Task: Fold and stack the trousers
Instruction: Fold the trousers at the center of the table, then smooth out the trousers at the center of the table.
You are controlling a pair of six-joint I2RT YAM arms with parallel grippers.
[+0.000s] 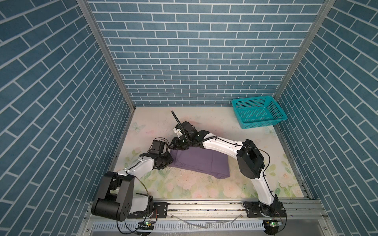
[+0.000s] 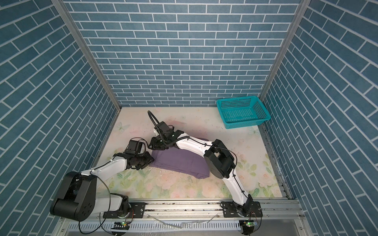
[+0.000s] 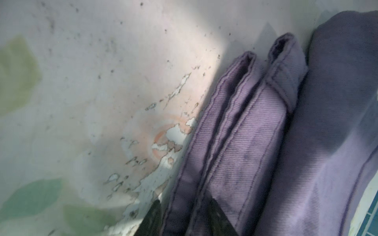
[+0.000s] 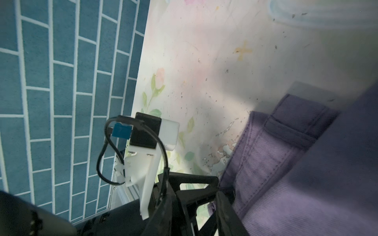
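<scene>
Find the trousers (image 1: 200, 161) folded into a thick purple slab on the table (image 1: 204, 190), well apart from the basket (image 1: 252, 98) and nearer the arm bases than it. Expect soft, limp, fairly light cloth, with layers prone to sliding apart. Take hold at the stacked hem bands, on the end farthest from the basket. Left gripper (image 3: 183, 218) there, open around one hem band. Right gripper (image 1: 173, 144) beside the same end; apart or together, cannot tell. Open table toward the basket; side wall close by the hem end.

Both top views were bright, even and sharp, bowed at the edges — the wrist views ran soft and smeared, with shadow over the trousers (image 3: 266, 143) ahead of the left claw (image 3: 184, 218).
</scene>
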